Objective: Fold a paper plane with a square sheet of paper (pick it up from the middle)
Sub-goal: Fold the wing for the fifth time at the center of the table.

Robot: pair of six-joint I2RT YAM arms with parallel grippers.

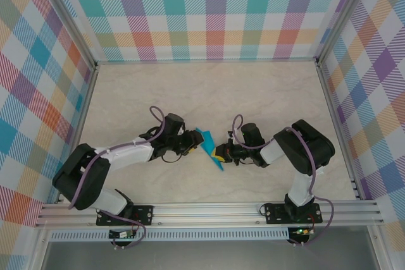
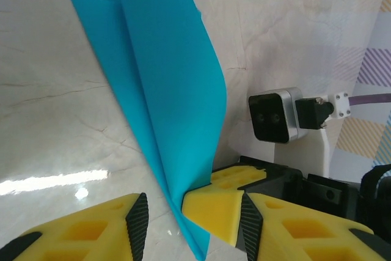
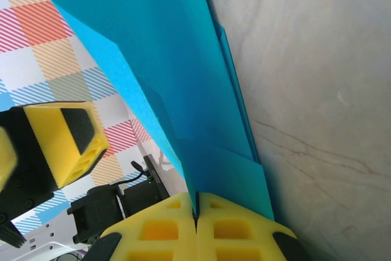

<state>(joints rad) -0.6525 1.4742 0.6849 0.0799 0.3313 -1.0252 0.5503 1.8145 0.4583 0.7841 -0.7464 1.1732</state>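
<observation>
R grip [image 3: 197, 227] is clamped tight on the low end of the folded teal paper [image 2: 171, 90]. Paper stands on edge, mid-workspace btwn the 2 arms, over the table [image 1: 266, 99]. L grip [image 2: 194, 227] has jaws apart, both fingers on the same side of the paper. I see no pad contact. 1 long crease, 2 flaps visible.

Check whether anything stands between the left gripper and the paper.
No. The right gripper, shut on the folded sheet of paper, sits on the other side of it from the left gripper, whose open jaws are both to the left of the sheet. The space between looks clear.
</observation>
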